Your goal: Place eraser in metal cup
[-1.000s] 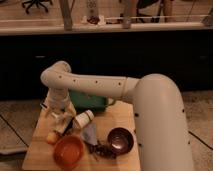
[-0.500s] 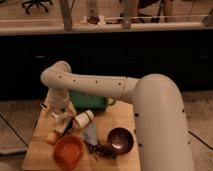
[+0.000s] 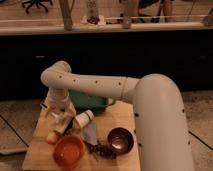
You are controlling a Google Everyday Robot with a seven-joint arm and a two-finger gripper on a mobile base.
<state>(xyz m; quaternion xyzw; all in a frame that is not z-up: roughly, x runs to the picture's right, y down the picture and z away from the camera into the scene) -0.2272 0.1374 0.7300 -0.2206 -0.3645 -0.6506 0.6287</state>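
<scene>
The metal cup [image 3: 83,119] is a small silvery-white cylinder with a dark opening, lying tilted on the wooden table [image 3: 119,116] left of centre. My gripper [image 3: 61,119] hangs from the white arm [image 3: 95,86] just left of the cup, well above the table. I cannot pick out the eraser; it may be hidden at the gripper. A small yellowish object [image 3: 52,136] lies below the gripper.
An orange bowl [image 3: 68,151] sits at the front left. A dark brown glossy bowl [image 3: 121,140] sits at the front right. A green object [image 3: 90,100] lies at the back. A grey-blue item [image 3: 90,132] and a dark clump [image 3: 103,150] lie between the bowls.
</scene>
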